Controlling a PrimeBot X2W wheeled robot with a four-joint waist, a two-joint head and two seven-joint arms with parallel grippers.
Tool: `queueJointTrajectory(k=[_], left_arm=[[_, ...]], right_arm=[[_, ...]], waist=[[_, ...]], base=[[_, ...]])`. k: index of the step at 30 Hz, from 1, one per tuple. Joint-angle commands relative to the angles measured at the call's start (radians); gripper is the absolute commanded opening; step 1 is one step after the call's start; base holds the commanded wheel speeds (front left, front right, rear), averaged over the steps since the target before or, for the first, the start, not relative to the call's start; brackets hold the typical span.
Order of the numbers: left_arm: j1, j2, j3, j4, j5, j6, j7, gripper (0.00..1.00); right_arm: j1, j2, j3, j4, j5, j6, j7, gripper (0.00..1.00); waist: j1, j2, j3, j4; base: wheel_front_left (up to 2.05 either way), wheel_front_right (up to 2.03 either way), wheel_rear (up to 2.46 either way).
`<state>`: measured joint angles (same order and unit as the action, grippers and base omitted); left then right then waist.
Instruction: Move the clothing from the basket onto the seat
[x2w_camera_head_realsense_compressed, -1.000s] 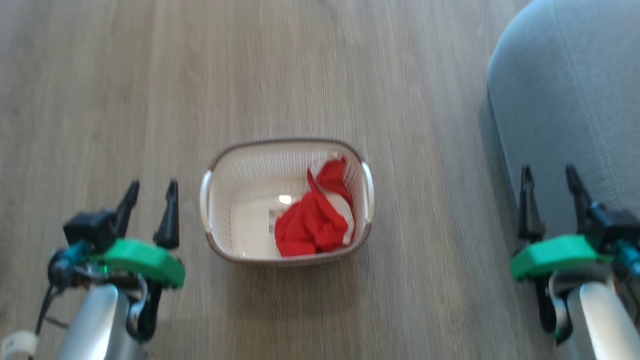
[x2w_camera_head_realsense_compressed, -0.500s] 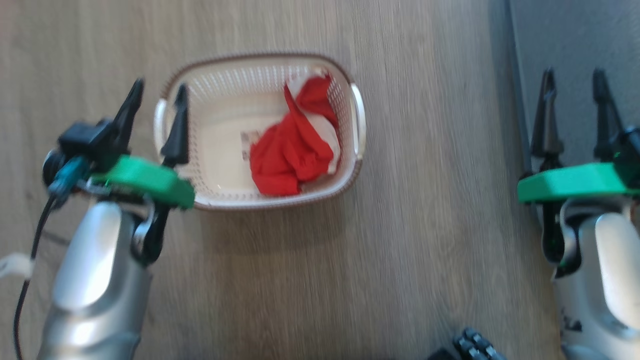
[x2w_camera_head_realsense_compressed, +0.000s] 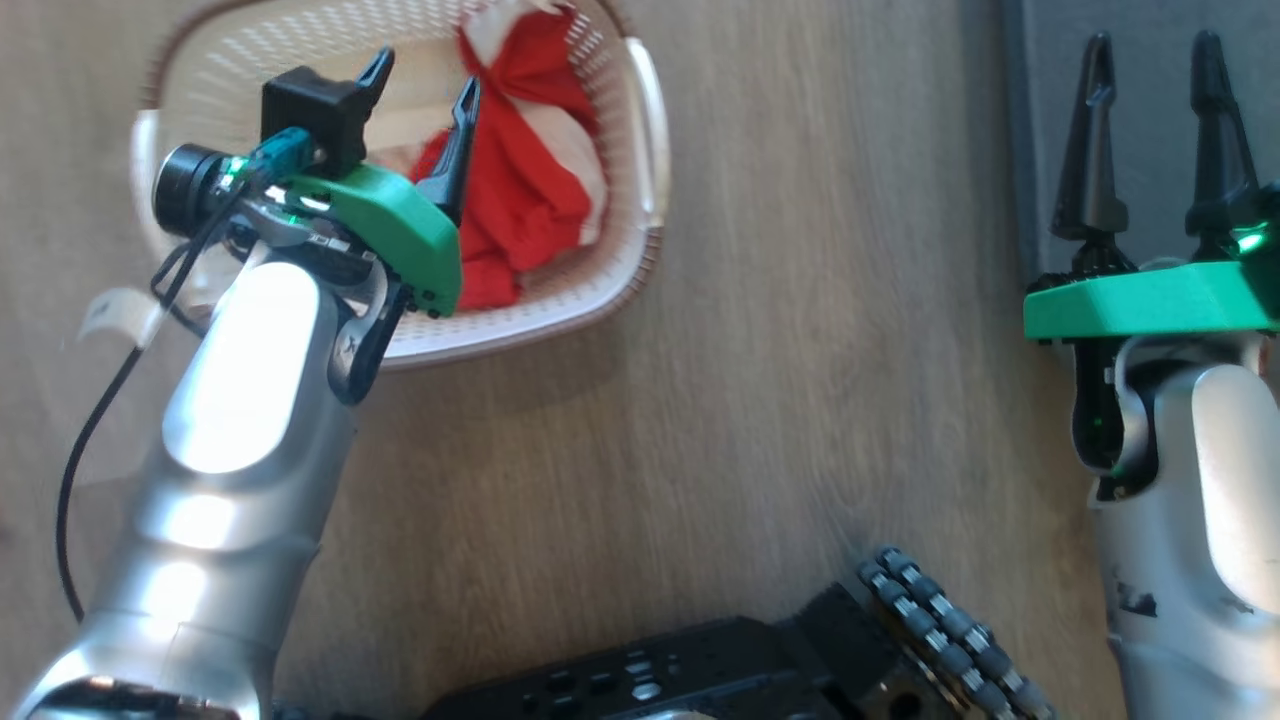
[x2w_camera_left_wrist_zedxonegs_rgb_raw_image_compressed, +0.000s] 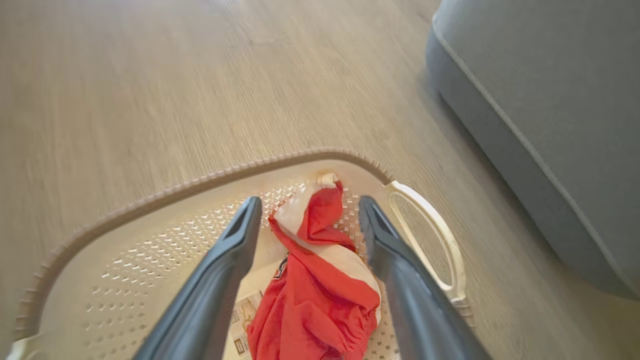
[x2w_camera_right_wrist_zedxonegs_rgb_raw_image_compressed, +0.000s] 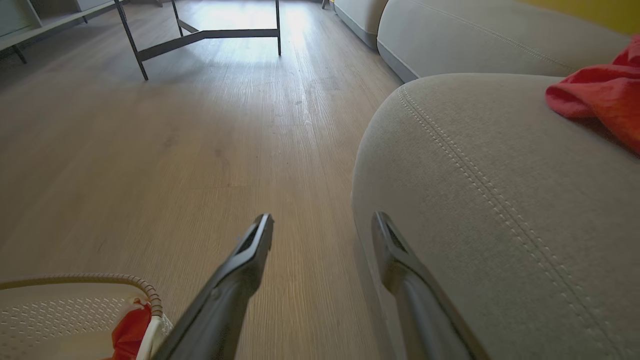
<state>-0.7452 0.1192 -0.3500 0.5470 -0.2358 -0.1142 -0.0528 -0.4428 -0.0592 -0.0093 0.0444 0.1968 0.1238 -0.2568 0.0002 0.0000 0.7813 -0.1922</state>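
**Clothing still in basket, left arm lined up to grab**

Clothing (x2w_camera_head_realsense_compressed: 520, 190): crumpled red heap w/ white panels, in the right part of the basket (x2w_camera_head_realsense_compressed: 560, 305), which sits on the wood floor (x2w_camera_head_realsense_compressed: 800, 400). One end of the heap rises against the perforated wall near the white handle. Sticker partly visible beneath it in left wrist view.

Left gripper (x2w_camera_head_realsense_compressed: 425, 80) is above the basket interior, fingers spread wide & holding nothing. In left wrist view the two dark fingers frame the heap on either side. That looks like alignment for a pinch. Can't tell if a finger touches the fabric.

Right gripper (x2w_camera_head_realsense_compressed: 1150, 45) is also wide open & empty, held at the seat's edge, well apart from the basket. Probably parked out of the way while the left arm works.

Seat (x2w_camera_left_wrist_zedxonegs_rgb_raw_image_compressed: 550, 100): big grey cushion w/ pale stitch line, to the basket's right across a strip of floor. In right wrist view a red garment (x2w_camera_right_wrist_zedxonegs_rgb_raw_image_compressed: 600, 95) already lies on it, so the job looks partly done. Dark table frame (x2w_camera_right_wrist_zedxonegs_rgb_raw_image_compressed: 200, 37) in bkgd.

Vs 0.5 s ago: whole head view has shifted, so the cam moved. Basket now sits at upper left w/ its far rim cut off, and the robot's dark base (x2w_camera_head_realsense_compressed: 940, 630) shows much more along the bottom. Relative to the basket, the left gripper's tips have gone from over the left rim & handle to over the interior, next to the heap. Heap keeps approx the same spot in the basket. Right gripper is as open as before.
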Motion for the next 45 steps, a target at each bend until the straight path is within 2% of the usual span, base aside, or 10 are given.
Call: queueJointTrajectory(k=[1,11,24,28,45], left_arm=[[-0.013,0.018,0.019,-0.007,0.005,0.008,0.009,1.0],[-0.094,0.011,0.021,0.238,-0.011,0.03,0.092,1.0],[-0.199,0.042,0.03,0.463,-0.021,0.053,0.087,1.0],[-0.217,0.057,0.031,0.515,-0.025,0.057,0.082,1.0],[-0.283,0.057,0.012,0.633,-0.038,0.045,0.043,1.0]], right_arm=[[0.017,0.007,0.018,-0.038,0.01,0.007,-0.005,1.0],[0.045,0.009,0.023,-0.058,0.034,0.007,-0.005,1.0],[0.061,0.009,0.019,-0.102,0.053,0.007,-0.005,1.0],[0.059,0.009,0.025,-0.115,0.058,0.007,-0.005,1.0],[0.068,0.009,0.028,-0.135,0.078,0.007,-0.005,1.0]], waist=[[-0.0002,0.0,0.035,-0.038],[-0.0002,0.0,0.08,-0.109],[-0.0002,0.0,0.145,-0.15],[-0.0002,0.0,0.155,-0.158],[-0.0002,0.0,0.192,-0.174]], base=[[0.0,0.0,0.0],[0.0,0.0,0.0],[0.0,0.0,0.0],[0.0,0.0,0.0],[0.0,0.0,0.0]])
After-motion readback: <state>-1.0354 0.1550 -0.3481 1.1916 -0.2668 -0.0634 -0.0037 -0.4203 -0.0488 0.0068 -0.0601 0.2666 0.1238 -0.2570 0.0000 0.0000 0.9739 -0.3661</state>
